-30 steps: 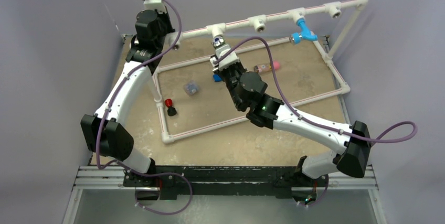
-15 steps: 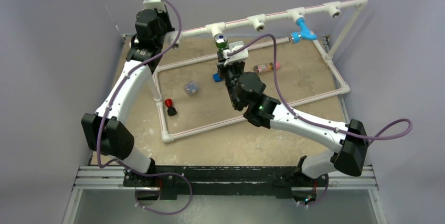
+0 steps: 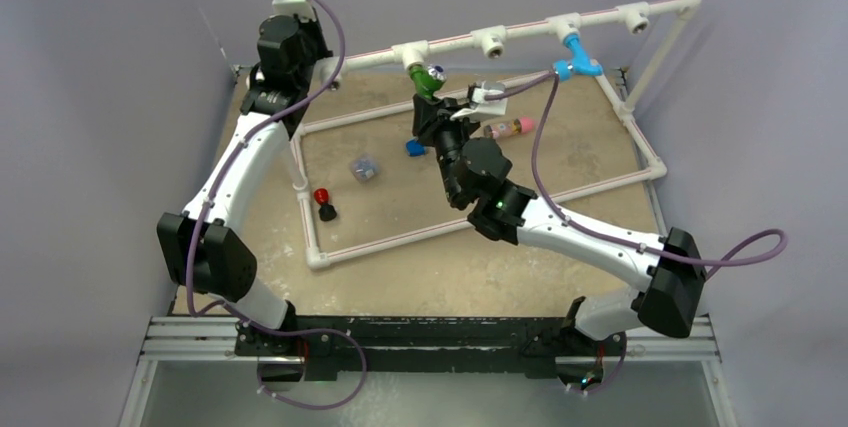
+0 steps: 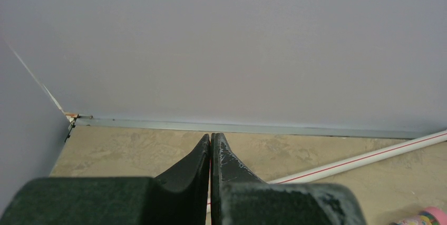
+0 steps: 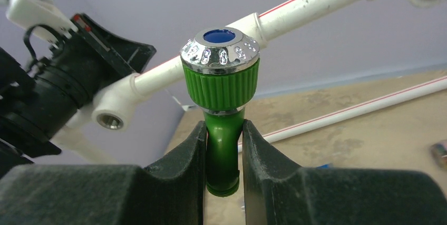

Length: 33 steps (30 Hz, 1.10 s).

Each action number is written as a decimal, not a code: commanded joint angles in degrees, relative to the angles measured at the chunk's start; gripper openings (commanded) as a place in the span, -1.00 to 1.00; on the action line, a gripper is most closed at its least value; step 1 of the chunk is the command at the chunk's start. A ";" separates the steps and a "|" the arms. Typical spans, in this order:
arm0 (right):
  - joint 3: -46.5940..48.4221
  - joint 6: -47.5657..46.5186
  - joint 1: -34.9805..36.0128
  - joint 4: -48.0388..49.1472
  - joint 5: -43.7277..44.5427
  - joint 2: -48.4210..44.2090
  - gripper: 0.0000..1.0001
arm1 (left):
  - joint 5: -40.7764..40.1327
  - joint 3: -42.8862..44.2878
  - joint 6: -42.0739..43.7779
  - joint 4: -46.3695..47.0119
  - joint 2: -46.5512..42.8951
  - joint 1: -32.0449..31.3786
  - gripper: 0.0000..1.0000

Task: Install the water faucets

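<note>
I judged it half done: the blue faucet (image 3: 580,57) looked fitted at upper right, my right tool (image 5: 223,128) gripped the green faucet (image 5: 220,77), not yet installed, and my left tool (image 4: 211,138) was clenched on nothing

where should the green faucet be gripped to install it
Grip the green faucet on its narrow smooth stem below the ribbed collar, coming from the stem end, as the right gripper does. The stem fits between the fingers; the wider collar and chrome cap stay clear.
</note>
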 commanded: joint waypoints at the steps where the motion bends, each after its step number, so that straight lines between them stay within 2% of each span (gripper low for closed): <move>1: -2.76 16.53 -1.61 2.07 -5.39 0.81 -1.00 | 4.57 -3.31 -1.50 -12.13 4.59 -2.37 -1.00; 10: -4.66 34.32 -2.39 2.86 -6.21 0.68 -1.00 | 5.11 -3.53 -1.86 -12.30 4.04 -2.36 -1.00; 15: -5.82 40.59 -2.43 5.40 -6.41 -0.25 -1.00 | 5.34 -3.65 -1.90 -12.31 3.83 -2.37 -1.00; 24: -4.65 35.95 -3.53 1.73 -5.71 -3.36 -1.00 | 5.61 -3.58 -2.03 -12.47 3.66 -2.37 -1.00; 33: -1.14 26.87 -8.60 -8.36 -12.71 -6.50 -1.00 | 5.97 -3.78 -2.12 -12.32 3.78 -2.36 -1.00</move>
